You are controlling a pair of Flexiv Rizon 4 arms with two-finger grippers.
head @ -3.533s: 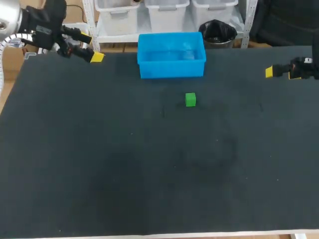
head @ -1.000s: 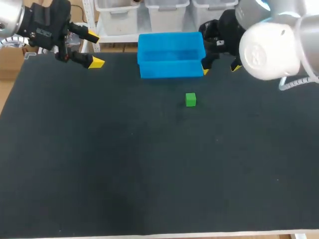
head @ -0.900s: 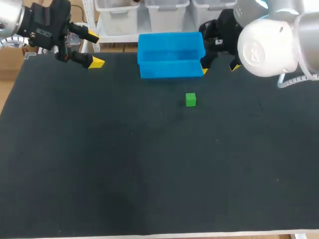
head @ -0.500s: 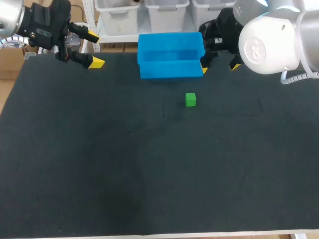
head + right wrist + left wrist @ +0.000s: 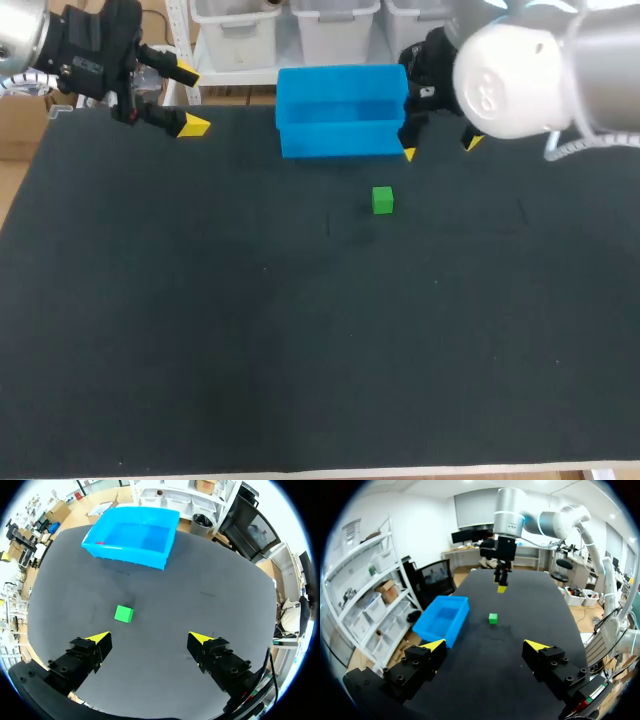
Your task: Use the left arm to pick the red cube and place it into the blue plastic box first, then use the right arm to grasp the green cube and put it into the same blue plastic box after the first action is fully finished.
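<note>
Now: both tools open, green cube alone on the tabletop

The green cube (image 5: 382, 200) sits on the dark tabletop (image 5: 300, 350), just in front of the blue plastic box (image 5: 343, 72) and apart from it. The right tool (image 5: 439, 147) hangs beside the box's right end, fingers spread wide and holding nothing. From its wrist camera the cube (image 5: 123, 613) lies ahead of the open fingers, nearer one of them, with the box (image 5: 125, 555) beyond. A small red shape (image 5: 99, 543), seemingly the red cube, shows inside the box against a wall. The left tool (image 5: 188, 98) hangs over the tabletop's far left corner, fingers apart and empty, well away from the box.
</note>
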